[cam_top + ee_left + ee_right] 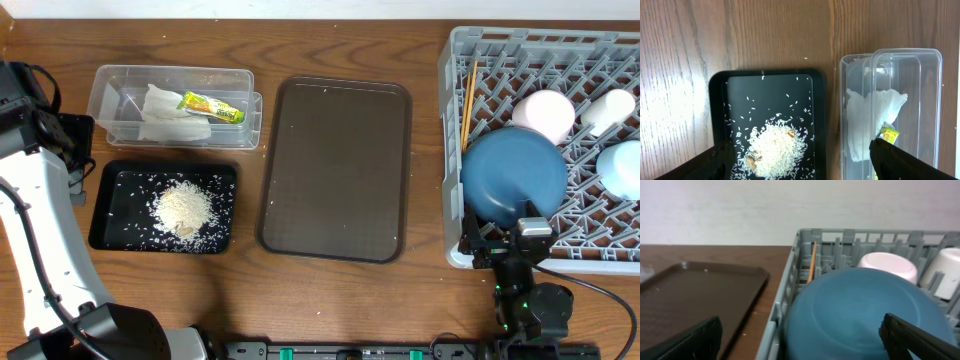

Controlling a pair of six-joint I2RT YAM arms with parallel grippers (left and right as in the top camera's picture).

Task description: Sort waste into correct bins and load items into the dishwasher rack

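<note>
Right claw (801, 324) hangs with its two dark fingers spread wide and nothing between them, low at the near wall of the large square grey plastic dishwasher rack (520, 45). Left claw (800, 150) is likewise wide and empty, its fingers framing the view down onto the two bins at the left of the brown wooden table (330, 300). Nearest on that side lies the shallow black rectangular tray (105, 215), holding a heap of white rice-like crumbs (185, 208) with loose grains scattered around it. Just beyond it, close beside its far edge, sits the clear rectangular plastic container (110, 85), and inside are the crumpled white paper napkin (165, 115) and the small yellow-green snack wrapper (212, 108), the wrapper resting against the napkin. Between the bins and the rack lies the large brown serving tray (335, 170), bare but for a few specks. In the rack's near left corner the large dark-blue round plate (512, 175) leans tilted among the pegs, its underside showing. Farther in, the small pink bowl (543, 113) sits bottom up, the small white cup (608, 108) is to its right, and the small light-blue bowl (625, 168) lies at the right edge, partly cut off. Thin wooden chopsticks (469, 100) stand along the rack's left wall.
</note>
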